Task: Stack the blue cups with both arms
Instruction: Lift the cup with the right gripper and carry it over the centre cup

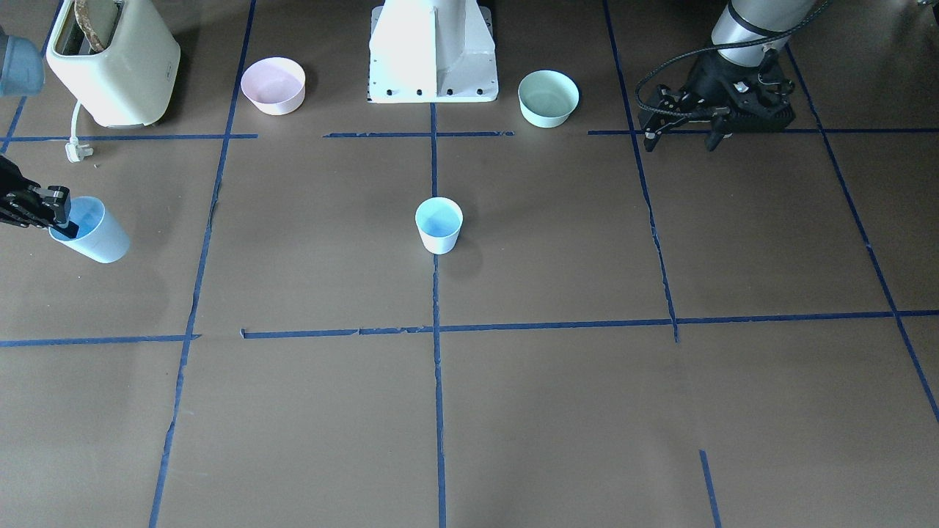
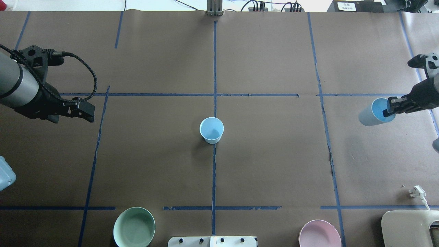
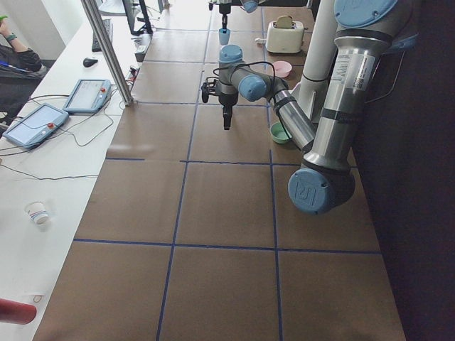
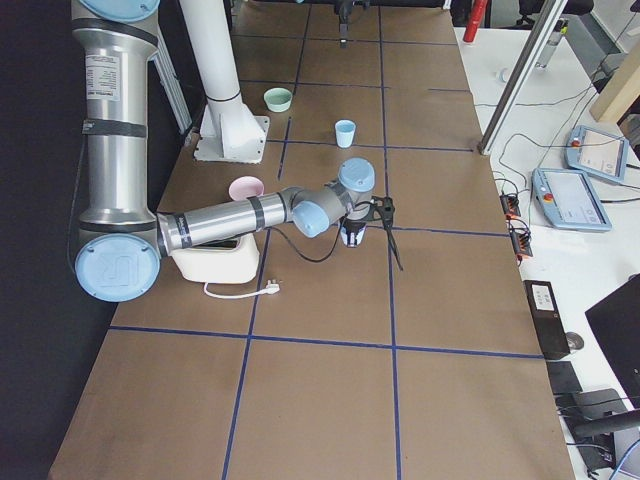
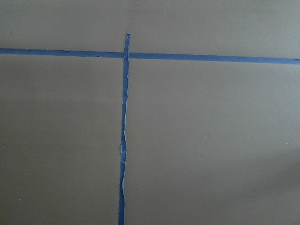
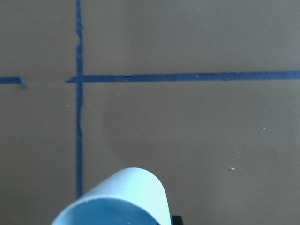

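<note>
One blue cup stands upright and alone at the table's centre, and it also shows in the overhead view. My right gripper is shut on the rim of the second blue cup, with one finger inside it. It holds this cup tilted above the table at the far right edge. That cup also shows in the front view and the right wrist view. My left gripper is open and empty. It hangs above the table on my left side, far from both cups, and shows in the overhead view.
A pink bowl and a mint-green bowl flank the white pedestal at my edge of the table. A cream toaster with a loose plug stands near my right arm.
</note>
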`<state>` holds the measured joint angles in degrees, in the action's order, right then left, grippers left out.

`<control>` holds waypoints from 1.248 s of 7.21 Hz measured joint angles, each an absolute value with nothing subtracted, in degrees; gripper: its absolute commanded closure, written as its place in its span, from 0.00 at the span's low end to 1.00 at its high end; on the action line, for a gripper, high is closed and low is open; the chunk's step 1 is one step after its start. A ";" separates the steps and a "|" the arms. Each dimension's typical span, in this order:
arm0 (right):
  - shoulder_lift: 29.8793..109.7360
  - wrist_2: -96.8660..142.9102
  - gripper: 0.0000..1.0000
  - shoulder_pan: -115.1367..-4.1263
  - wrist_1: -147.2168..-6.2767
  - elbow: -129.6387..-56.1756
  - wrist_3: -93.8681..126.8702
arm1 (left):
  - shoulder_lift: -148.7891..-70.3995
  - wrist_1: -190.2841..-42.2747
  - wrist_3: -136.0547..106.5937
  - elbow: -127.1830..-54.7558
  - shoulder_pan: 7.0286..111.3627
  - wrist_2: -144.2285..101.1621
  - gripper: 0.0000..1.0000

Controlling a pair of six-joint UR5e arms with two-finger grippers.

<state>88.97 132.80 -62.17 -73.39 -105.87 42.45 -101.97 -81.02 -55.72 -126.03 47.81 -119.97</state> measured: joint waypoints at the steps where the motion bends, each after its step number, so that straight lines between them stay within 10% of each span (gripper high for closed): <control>1: 83.28 132.98 1.00 -61.90 -80.65 -107.99 43.80 | -101.57 -81.00 -54.23 -125.91 47.85 -119.97 0.00; 9: 54.97 119.36 1.00 -39.32 -91.05 -108.50 74.82 | -96.46 -82.48 -14.47 -108.27 67.31 -126.93 0.00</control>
<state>54.97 119.36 -39.32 -91.05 -108.50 74.82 -96.46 -82.48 -14.47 -108.27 67.31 -126.93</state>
